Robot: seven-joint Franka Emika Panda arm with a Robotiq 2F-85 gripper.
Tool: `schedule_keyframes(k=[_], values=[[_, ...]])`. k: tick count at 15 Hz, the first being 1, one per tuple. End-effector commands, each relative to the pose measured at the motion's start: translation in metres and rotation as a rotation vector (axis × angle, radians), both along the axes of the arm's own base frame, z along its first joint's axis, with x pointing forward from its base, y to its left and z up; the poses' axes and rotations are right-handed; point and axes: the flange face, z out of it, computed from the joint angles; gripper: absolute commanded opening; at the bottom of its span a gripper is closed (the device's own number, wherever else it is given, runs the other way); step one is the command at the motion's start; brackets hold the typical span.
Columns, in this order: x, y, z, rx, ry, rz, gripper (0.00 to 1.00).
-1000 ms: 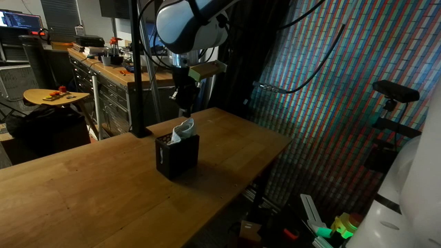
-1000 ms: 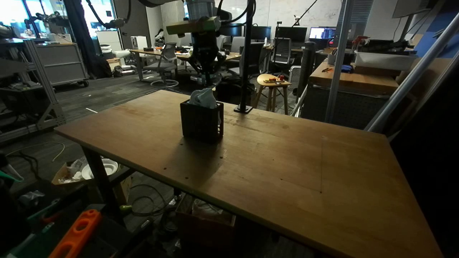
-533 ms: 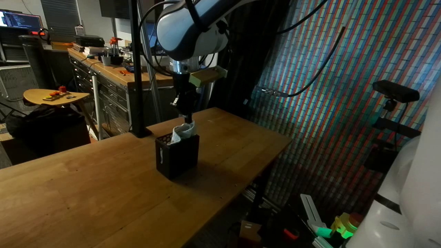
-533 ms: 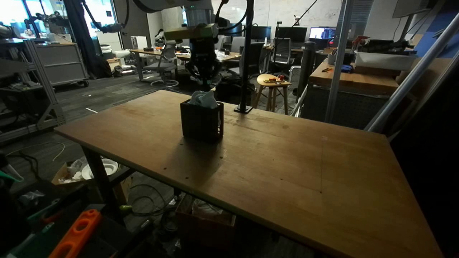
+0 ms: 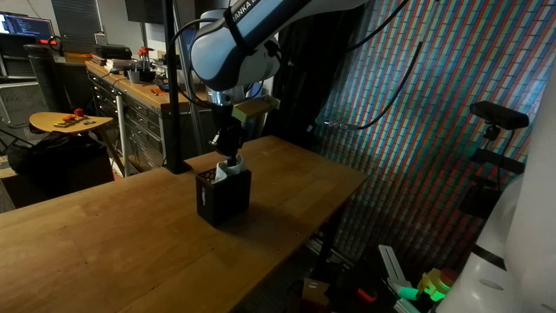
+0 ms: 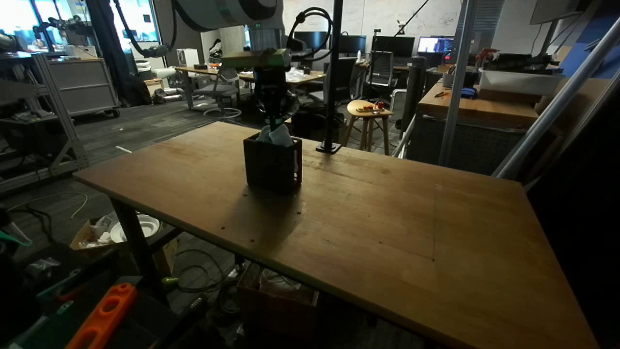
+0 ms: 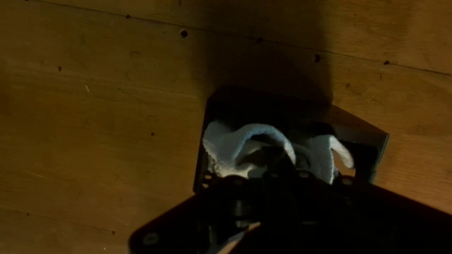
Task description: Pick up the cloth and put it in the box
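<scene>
Your black two-finger gripper (image 5: 232, 161) stands narrow, tips amid the pale folded cloth (image 7: 227, 145) protruding from the black rectangular box (image 5: 230, 198).

End effector (image 5: 232, 162) lower, amid cloth (image 6: 280, 137)

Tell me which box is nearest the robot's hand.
The black box on the wooden table: the hand is at its opening, whereas the cardboard boxes sit below tabletop level.

The table (image 5: 130, 243) bears a seemingly black box (image 5: 230, 198) and a post (image 5: 173, 95).
</scene>
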Motion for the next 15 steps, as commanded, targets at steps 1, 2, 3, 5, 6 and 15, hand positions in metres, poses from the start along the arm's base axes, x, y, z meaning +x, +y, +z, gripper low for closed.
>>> schedule_keyframes(k=[1,2,3,5,6,15], values=[[0.013,0.013,-0.009,0.043,-0.024,-0.011,0.00],[0.014,0.015,-0.015,0.053,-0.023,-0.012,0.00],[0.015,0.017,-0.019,0.060,-0.022,-0.013,0.00],[0.014,0.020,-0.030,0.076,-0.014,-0.021,0.00],[0.012,0.020,-0.036,0.082,-0.010,-0.028,0.00],[0.002,0.027,-0.085,0.153,0.009,-0.080,0.00]])
